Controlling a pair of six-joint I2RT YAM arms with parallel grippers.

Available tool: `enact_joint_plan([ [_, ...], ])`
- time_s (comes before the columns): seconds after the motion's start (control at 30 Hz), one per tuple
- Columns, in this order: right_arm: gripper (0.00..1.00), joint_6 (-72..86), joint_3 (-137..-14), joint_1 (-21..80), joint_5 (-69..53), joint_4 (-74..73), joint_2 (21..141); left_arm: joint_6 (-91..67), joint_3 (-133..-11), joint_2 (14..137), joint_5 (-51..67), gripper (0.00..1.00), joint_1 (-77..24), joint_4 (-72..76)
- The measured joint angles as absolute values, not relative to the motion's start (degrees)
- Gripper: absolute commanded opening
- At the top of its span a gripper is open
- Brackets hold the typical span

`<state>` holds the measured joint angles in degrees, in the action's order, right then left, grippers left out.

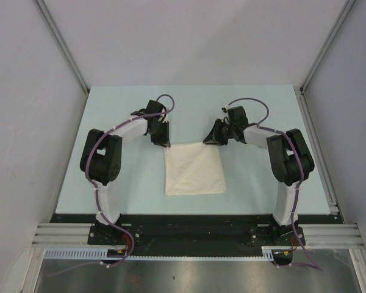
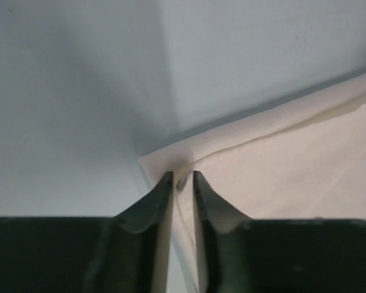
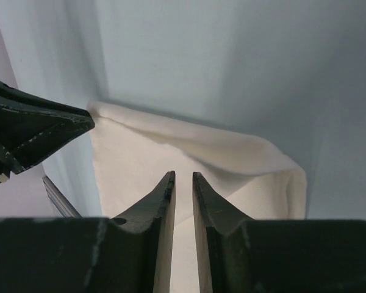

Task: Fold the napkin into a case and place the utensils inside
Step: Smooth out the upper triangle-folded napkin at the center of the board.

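- napkin (image 1: 194,174) lying mid-table between both arms; far edge right at the fingertips
- left gripper (image 2: 183,176) slightly open at the far-left corner, cloth not pinched between the tips
- right gripper (image 3: 183,176) narrowed to a slit over the far-right side; can't tell if anything's actually grabbed
- looks mid-fold; probably needs that far edge dragged back toward the bases, evenly from both corners
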<state>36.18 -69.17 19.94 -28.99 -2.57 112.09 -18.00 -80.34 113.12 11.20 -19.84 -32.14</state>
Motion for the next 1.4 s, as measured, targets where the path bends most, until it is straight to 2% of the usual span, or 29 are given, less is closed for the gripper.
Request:
enact_joint_plan([
  [0.07,0.22,36.2,-69.2,19.3,-29.0,-2.6,112.9,-18.5,-80.3,113.0,10.4,0.4,-19.8,-32.1],
  [0.23,0.22,36.0,-69.5,18.1,-29.1,-2.6,114.0,-20.0,-78.4,108.4,7.1,0.43,-19.8,-32.7],
  [0.33,0.22,35.8,-70.2,17.6,-29.5,-2.7,115.0,-21.2,-71.9,99.4,6.5,0.38,-19.8,-31.9],
  [0.37,0.22,35.7,-70.2,17.5,-29.5,-2.6,115.2,-21.7,-69.5,96.1,6.8,0.32,-19.8,-31.9],
  [0.47,0.22,35.2,-70.5,17.4,-30.1,-2.7,115.9,-24.2,-58.0,82.8,9.7,0.25,-19.8,-29.3],
  [0.63,0.25,34.8,-71.5,17.6,-30.9,-3.1,116.6,-29.2,-42.9,69.4,16.3,0.22,-21.2,-25.7],
  [0.7,0.3,34.6,-71.5,18.1,-30.6,-3.8,116.1,-30.8,-39.5,68.0,17.8,0.28,-21.8,-24.9],
  [0.77,0.32,34.2,-71.4,19.3,-29.6,-5.5,114.8,-31.7,-38.5,67.7,18.7,0.3,-22.2,-24.9],
  [0.9,0.34,34.2,-68.6,25.1,-27.6,-6.4,108.4,-32.6,-41.8,69.4,20.0,0.28,-21.8,-24.3],
  [1.07,0.28,37.7,-63.5,35.6,-27.7,-2.4,101.3,-34.2,-54.5,81.7,23.7,0.15,-20.2,-21.3],
  [1.2,0.23,41.6,-61.1,41.6,-29.1,2.0,101.5,-35.7,-62.8,94.2,26.2,0.12,-19.3,-18.4],
  [1.4,0.21,46.7,-61.1,45.5,-31.1,8.5,106.8,-36.6,-63.4,103.6,26.3,0.11,-18.5,-18.3],
])
